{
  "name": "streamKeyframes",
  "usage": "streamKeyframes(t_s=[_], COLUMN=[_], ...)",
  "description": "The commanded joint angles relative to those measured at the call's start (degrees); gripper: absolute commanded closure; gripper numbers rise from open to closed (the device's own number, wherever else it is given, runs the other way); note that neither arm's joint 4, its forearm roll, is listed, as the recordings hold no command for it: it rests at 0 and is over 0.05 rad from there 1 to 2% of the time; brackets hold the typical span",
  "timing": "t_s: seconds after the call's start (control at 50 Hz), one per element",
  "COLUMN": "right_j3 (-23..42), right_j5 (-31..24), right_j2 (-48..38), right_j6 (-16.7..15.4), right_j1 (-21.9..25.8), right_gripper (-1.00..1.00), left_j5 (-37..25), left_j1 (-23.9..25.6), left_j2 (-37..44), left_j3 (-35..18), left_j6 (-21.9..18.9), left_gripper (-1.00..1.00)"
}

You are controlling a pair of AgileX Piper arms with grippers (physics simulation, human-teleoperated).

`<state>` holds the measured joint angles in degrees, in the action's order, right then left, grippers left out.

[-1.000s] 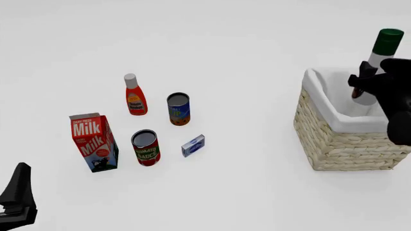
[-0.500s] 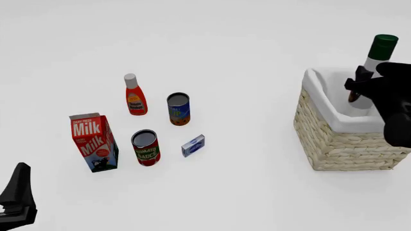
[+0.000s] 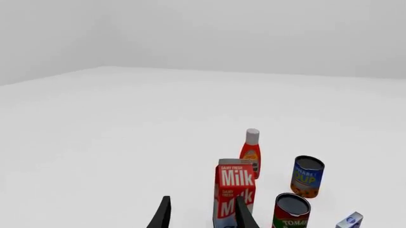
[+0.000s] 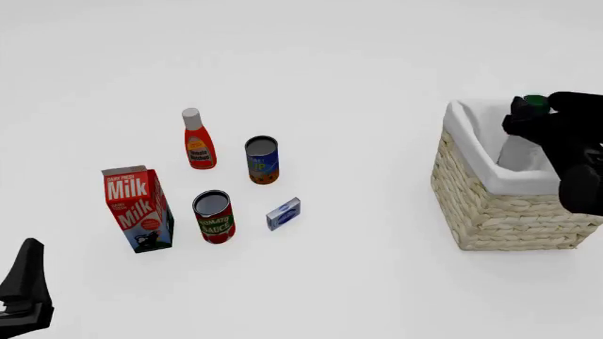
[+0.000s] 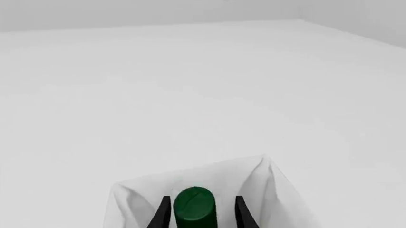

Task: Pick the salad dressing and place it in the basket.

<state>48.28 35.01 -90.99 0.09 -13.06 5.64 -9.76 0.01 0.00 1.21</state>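
The right pincer (image 5: 197, 214) is open and has let go of the salad dressing (image 5: 194, 205), which sits low inside the basket (image 4: 490, 205) at 3 o'clock on the tabletop (image 4: 358, 85). The left pincer (image 3: 199, 216) rests apart.

A simulated test scene, not a real room — the worktop (image 4: 377, 63) is a flat, featureless white plane meeting plain grey walls. Groceries stand on it like props: a milk carton (image 4: 138, 209), a red bottle (image 4: 197, 139), two cans (image 4: 262, 159) and a wicker basket (image 4: 499, 205) — all rendered cleanly.
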Motion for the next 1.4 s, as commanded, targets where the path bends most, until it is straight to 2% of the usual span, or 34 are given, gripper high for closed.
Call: streamKeyframes(t_s=[0.02, 0.56, 0.78, 1.0, 1.4], right_j3=[0.47, -0.49, -3.11, -8.98, -19.57], right_j5=[-0.08, 0.00, 0.29, -0.13, -4.70], right_j2=[0.10, 2.42, 5.75, 14.16, 31.98], right_j6=[0.61, 0.26, 0.30, 1.14, 1.40], right_j1=[0.31, 1.14, 0.81, 1.87, 4.03], right_gripper=[-1.00, -1.00, -1.00, -1.00, -1.00], left_j5=[0.04, 0.12, 0.12, 0.11, 0.41], left_j1=[-0.15, -0.44, -0.50, -0.19, 0.26], left_j2=[0.00, 0.00, 0.00, 0.00, 0.00], left_j3=[0.00, 0.00, 0.00, 0.00, 0.00], left_j6=[0.03, 0.16, 0.17, -0.12, 0.09], left_gripper=[-1.00, -1.00, -1.00, -1.00, -1.00])
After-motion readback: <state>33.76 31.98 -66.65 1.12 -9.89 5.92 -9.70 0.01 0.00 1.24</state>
